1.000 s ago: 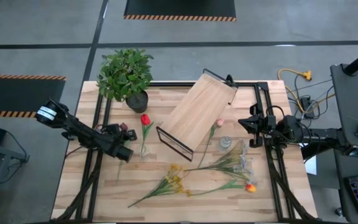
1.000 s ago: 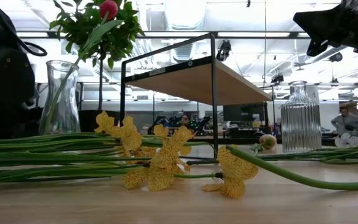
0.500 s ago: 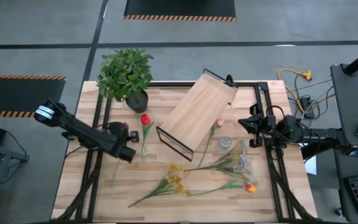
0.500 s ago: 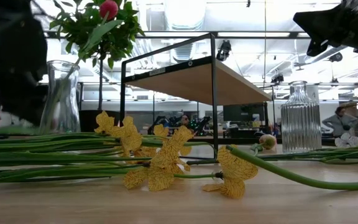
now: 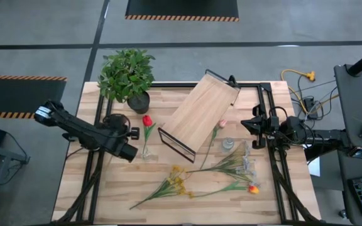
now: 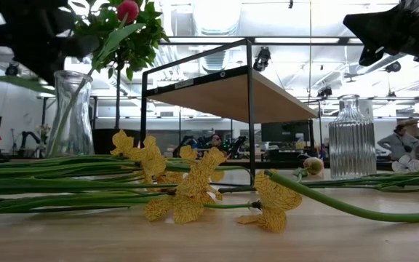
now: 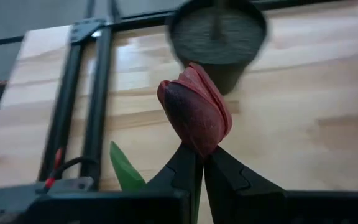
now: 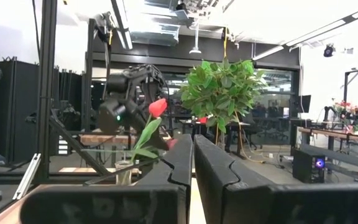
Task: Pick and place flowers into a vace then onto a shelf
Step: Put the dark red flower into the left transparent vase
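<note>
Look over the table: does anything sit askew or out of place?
Yes. The shelf stands diagonal to the tabletop's planks rather than square with them. Loose yellow flowers and other stems lie scattered flat across the front, not yet in a vase.

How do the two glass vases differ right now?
The smooth flared vase holds a red tulip; the ribbed bottle vase holds nothing. The smooth vase stands on the shelf's left-arm side, the ribbed one on its right-arm side. Both are clear glass and upright.

two glass vases (image 6: 70, 113), one shelf (image 5: 200, 112), one potted plant (image 5: 127, 75), two arms (image 5: 83, 132).
</note>
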Motion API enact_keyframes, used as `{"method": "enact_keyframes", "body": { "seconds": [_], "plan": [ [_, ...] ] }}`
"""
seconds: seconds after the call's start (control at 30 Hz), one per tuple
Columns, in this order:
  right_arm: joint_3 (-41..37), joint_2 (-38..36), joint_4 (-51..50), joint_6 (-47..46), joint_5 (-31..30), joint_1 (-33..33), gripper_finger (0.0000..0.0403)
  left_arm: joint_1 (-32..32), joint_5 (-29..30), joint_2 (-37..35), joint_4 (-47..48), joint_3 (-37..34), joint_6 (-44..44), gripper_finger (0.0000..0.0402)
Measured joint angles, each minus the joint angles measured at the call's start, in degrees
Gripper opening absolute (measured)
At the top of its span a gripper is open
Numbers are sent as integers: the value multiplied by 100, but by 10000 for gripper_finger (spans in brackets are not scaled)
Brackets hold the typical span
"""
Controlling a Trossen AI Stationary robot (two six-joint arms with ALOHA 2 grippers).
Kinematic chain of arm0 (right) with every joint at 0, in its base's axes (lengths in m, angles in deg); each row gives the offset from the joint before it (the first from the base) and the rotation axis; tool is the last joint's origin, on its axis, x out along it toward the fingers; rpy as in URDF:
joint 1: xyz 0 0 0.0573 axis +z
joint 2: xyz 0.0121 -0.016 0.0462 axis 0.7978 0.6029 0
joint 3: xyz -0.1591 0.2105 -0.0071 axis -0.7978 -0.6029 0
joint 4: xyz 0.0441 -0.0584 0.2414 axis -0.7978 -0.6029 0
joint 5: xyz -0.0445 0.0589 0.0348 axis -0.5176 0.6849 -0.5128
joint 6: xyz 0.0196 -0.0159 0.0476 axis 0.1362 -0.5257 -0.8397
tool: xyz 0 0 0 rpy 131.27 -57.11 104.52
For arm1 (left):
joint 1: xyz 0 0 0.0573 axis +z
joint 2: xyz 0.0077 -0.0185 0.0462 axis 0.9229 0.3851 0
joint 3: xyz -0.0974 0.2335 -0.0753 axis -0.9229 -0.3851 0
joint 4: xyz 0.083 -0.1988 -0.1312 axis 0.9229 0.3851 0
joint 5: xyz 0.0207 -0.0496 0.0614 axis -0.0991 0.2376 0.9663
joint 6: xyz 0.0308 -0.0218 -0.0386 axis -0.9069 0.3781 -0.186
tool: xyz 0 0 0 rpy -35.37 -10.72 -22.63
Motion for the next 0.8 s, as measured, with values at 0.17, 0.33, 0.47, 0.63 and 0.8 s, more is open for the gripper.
{"method": "enact_keyframes", "body": {
  "seconds": [0.17, 0.33, 0.47, 0.63, 0.8],
  "plan": [
    [0, -4, -1, 6, 1, 1, 9, -72, 259, -52, 21, 337, -517, 3],
    [0, -4, -2, -3, 0, 2, 9, -191, 633, -179, 23, 528, -812, 3],
    [0, -4, -2, 10, 0, 0, 9, -425, 996, -342, 22, 609, -918, 3],
    [0, -3, 0, 13, 1, 2, 9, -978, 1635, -575, -76, 663, -922, 3],
    [0, -2, -2, 8, 0, 2, 9, -1659, 2592, -670, -352, 650, -922, 3]
  ]
}}
